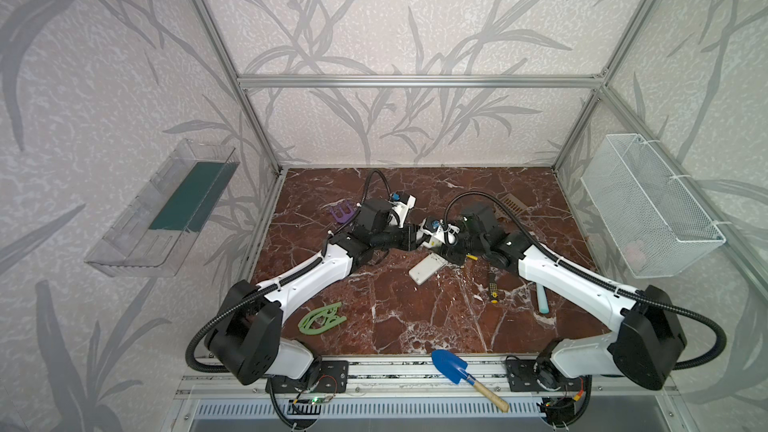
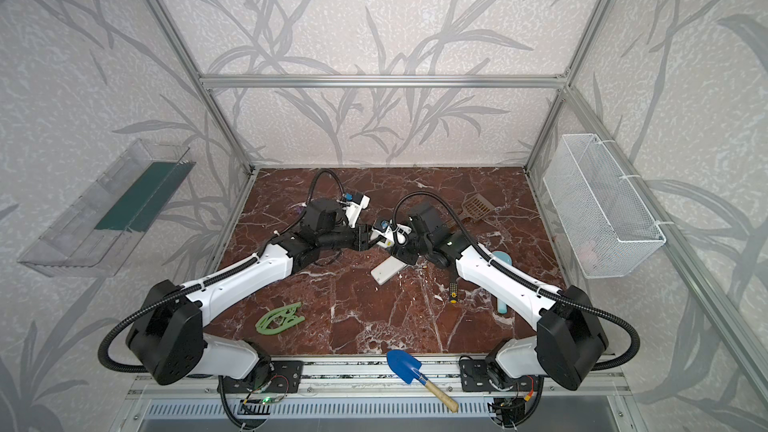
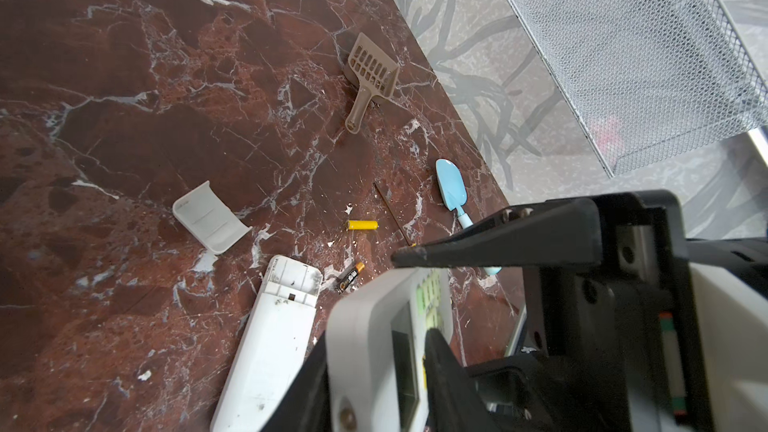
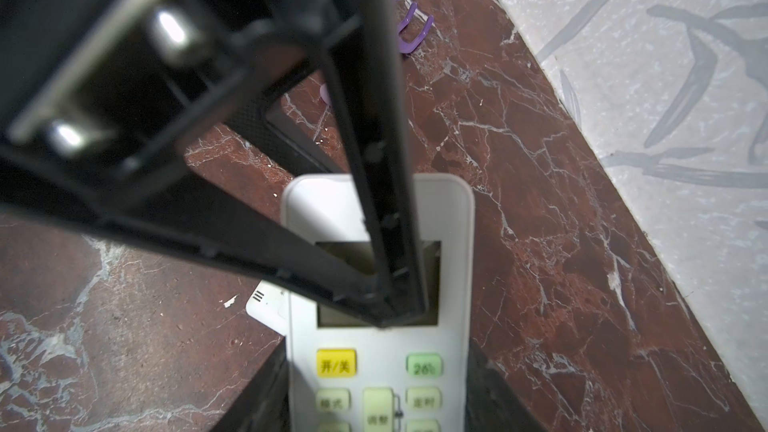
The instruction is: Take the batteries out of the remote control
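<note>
A white remote control (image 4: 378,367) with a screen and yellow and green buttons hangs above the table between both arms. My right gripper (image 4: 378,401) is shut on its two long edges. My left gripper (image 3: 374,351) is closing on its screen end, one finger (image 4: 386,243) lying across the screen and the other behind the back. A second white remote (image 3: 270,347) lies face down on the marble with its open battery bay empty. Its cover (image 3: 210,218) lies apart. A yellow battery (image 3: 362,224) and a black-and-gold battery (image 3: 350,278) lie loose beside that remote.
A black-and-yellow screwdriver (image 1: 493,288) and a light blue scoop (image 1: 541,299) lie by the right arm. A tan slotted scoop (image 3: 370,72) lies at the back right. A green piece (image 1: 322,317), a purple piece (image 1: 343,211), a blue trowel (image 1: 451,365) and a wire basket (image 1: 648,205) are also in view.
</note>
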{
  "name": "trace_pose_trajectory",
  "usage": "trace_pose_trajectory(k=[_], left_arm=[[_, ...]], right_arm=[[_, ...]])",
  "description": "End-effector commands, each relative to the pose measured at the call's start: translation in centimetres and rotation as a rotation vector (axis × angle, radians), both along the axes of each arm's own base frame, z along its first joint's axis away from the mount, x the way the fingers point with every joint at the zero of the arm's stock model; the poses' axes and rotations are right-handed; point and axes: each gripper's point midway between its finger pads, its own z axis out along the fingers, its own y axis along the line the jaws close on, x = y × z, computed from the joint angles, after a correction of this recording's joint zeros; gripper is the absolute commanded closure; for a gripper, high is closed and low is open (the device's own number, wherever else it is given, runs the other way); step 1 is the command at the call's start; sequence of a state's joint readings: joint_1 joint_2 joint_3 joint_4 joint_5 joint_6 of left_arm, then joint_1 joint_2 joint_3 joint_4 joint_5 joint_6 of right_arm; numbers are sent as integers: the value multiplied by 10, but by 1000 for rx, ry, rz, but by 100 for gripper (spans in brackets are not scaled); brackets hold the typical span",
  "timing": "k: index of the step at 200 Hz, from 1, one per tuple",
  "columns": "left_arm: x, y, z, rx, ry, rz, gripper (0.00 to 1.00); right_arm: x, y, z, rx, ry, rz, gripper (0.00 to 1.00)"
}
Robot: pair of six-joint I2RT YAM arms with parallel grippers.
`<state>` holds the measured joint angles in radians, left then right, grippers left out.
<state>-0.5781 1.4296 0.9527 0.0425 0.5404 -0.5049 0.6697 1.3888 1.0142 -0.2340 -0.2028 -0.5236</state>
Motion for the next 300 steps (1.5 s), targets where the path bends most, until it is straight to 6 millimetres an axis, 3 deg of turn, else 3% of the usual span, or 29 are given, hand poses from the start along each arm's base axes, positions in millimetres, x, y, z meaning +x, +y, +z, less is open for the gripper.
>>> trace_pose_trajectory(k=[1, 78, 99, 146, 180, 224, 266, 300], left_arm=[[1, -2, 1, -19, -2, -6, 72], [6, -6, 2, -31, 13, -19, 93], [6, -7, 3, -35, 12, -23, 100], [7, -4, -2, -8, -17, -35, 100], [8, -4, 3, 6, -72, -71, 100], [2, -3, 14, 49, -196, -165, 100], [-3, -3, 30, 79, -330, -264, 100], [-1, -4, 35, 108, -357, -344, 100]], right_arm=[[2, 6, 19, 48, -46, 6, 68], [6, 5, 19, 42, -69, -4, 66], [8, 5, 20, 47, -74, -14, 62], [9, 3, 22, 50, -64, -34, 37], [1, 1, 21, 43, -33, -15, 28], [-6, -9, 26, 92, 78, -15, 23], [0, -31, 44, 200, 199, -86, 24], [-2, -48, 44, 222, 237, -94, 24]])
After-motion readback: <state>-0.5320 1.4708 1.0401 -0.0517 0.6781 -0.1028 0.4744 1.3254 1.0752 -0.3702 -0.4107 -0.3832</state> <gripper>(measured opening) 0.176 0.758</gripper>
